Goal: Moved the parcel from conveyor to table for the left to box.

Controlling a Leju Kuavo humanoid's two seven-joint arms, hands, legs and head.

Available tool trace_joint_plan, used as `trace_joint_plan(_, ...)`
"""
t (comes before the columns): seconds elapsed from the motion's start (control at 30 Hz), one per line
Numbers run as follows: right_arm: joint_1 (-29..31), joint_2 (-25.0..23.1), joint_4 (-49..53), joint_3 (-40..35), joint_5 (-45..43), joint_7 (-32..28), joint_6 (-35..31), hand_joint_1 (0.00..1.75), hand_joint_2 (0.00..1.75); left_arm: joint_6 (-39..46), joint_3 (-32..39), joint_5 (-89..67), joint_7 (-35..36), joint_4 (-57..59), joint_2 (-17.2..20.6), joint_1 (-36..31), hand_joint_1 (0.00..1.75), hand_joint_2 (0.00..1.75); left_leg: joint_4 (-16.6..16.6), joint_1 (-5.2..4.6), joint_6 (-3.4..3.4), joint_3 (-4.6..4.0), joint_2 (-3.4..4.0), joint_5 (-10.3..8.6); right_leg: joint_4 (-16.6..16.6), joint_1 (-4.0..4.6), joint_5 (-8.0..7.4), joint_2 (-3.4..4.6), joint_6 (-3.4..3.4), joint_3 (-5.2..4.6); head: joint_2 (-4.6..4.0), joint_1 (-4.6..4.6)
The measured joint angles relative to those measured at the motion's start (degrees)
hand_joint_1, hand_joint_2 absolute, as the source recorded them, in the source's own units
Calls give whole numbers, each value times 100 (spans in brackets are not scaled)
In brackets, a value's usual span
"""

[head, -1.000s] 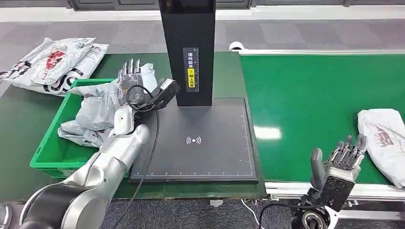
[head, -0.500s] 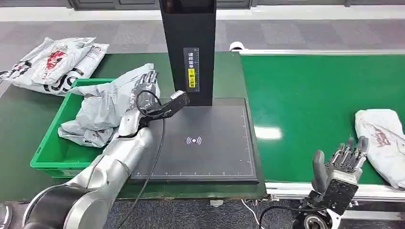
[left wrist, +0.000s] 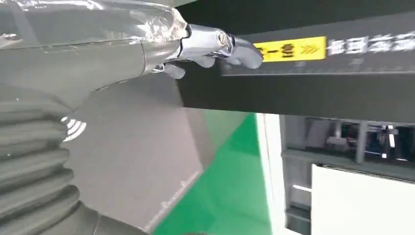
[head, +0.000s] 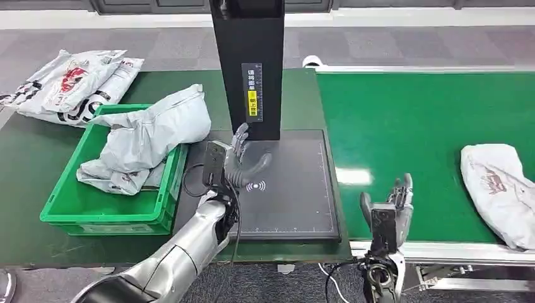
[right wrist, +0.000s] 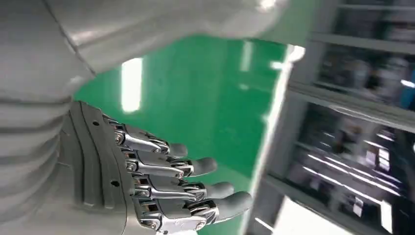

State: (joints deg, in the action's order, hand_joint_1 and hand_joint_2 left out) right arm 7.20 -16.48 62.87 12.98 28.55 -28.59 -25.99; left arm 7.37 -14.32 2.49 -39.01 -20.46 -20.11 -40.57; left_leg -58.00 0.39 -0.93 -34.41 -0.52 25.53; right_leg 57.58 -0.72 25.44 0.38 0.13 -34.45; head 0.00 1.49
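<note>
The left hand (head: 243,161) had swung away from the green bin (head: 66,208), where it hovered a second earlier over the heaped grey bags (head: 148,136), and now hung over the black scanner pad (head: 290,189) close in front of the black post (head: 249,63), fingers spread and holding nothing. That suggested the previous parcel was already boxed and this arm was coming back to wait for the next one. The right hand (head: 388,211) had turned and drawn in toward the near edge of the green conveyor (head: 410,120), fingers apart and empty, thumb standing clear. The parcel (head: 498,189) lay on the belt well off to the outer side of the right hand, farther from it than a second before, though the belt seemed to be carrying it in. It lay flat, its long axis running away from the robot and angled slightly, with the narrower end pointing up the belt. The pick had not yet begun. More bags (head: 69,85) lay on the table beyond the bin.
</note>
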Motion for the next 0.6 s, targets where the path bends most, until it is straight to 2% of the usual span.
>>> trace_joint_plan(0.1,486,138,-812,0,294,72,-285,0,0,-59,0,-81,24,2,2,65,0,175,0,0,0,0,-3,-1,0,0,-1,-1,0,0,-2,0)
trace_joint_plan(0.13,670,207,-1121,0,345,76,-369,0,175,-68,0,-100,24,9,2,83,0,175,-1,0,0,0,-4,-1,0,0,-1,-1,0,0,0,0)
trace_joint_plan(0.27,1019,348,-1779,0,391,74,-448,0,175,-70,0,-103,26,28,4,113,0,175,-1,0,0,-1,-6,0,0,-1,0,-1,1,-1,0,0)
trace_joint_plan(0.4,1361,538,-2426,0,914,545,-1065,0,175,-61,0,-168,39,42,7,120,0,175,-1,-1,0,-4,-6,0,0,-4,1,-2,1,-4,0,0)
trace_joint_plan(0.53,1629,860,-2838,130,2402,1610,-1377,0,175,-24,7,-240,57,74,20,138,0,175,-3,-4,2,-6,-19,-1,0,-8,1,-12,3,-2,0,0)
trace_joint_plan(0.6,1698,1017,-2888,363,3483,2230,-1403,0,175,77,24,-299,57,87,35,160,0,175,-3,-7,2,-7,-18,-1,0,-11,0,-12,5,-2,0,0)
